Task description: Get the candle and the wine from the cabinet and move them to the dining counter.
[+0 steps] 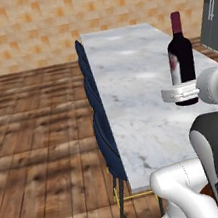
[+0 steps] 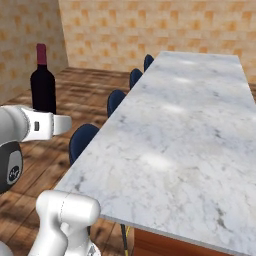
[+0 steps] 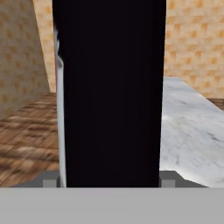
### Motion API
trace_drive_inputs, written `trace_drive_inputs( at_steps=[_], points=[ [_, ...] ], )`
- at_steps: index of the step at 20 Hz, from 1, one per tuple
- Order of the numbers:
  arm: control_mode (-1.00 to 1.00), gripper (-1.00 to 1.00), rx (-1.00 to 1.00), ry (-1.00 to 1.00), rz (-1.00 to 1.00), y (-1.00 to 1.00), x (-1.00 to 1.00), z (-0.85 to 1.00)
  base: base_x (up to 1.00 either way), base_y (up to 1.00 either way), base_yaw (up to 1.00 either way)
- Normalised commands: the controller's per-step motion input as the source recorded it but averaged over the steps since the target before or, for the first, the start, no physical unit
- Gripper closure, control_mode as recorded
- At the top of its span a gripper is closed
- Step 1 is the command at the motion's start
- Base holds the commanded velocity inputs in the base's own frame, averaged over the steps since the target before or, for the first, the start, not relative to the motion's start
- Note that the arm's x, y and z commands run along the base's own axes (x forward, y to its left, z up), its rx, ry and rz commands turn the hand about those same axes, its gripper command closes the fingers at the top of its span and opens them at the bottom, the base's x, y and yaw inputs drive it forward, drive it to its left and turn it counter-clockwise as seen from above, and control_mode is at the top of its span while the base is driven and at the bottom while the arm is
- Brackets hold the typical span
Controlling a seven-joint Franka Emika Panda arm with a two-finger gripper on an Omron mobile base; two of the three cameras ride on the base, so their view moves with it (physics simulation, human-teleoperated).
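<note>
Right up close, the gripper [image 3: 105,183] holds the wine [image 3: 109,92] by its dark body, one finger on each side. Seen from behind, the wine [image 1: 180,58] stands straight up, short of the near end of the dining counter [image 1: 135,101]. Blue chairs [image 1: 101,127] line the counter's left side, going back toward the tiled wall [image 1: 65,22].

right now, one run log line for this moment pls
phase: carrying wine | fingers: shut on wine, low on body | wine: upright | dining counter: candle not seen
</note>
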Motion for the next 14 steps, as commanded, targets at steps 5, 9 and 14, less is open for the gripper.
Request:
trace_drive_inputs(
  at_steps=[5,9,14],
  points=[
    [1.0,1.0,0.0,0.0,0.0,0.0,0.0,0.0,0.0,0.0,0.0],
    [1.0,1.0,0.0,0.0,0.0,0.0,0.0,0.0,0.0,0.0,0.0],
    [-1.0,1.0,0.03,0.0,0.06,-0.15,0.07,0.0,0.0,0.0,0.0]
  ],
)
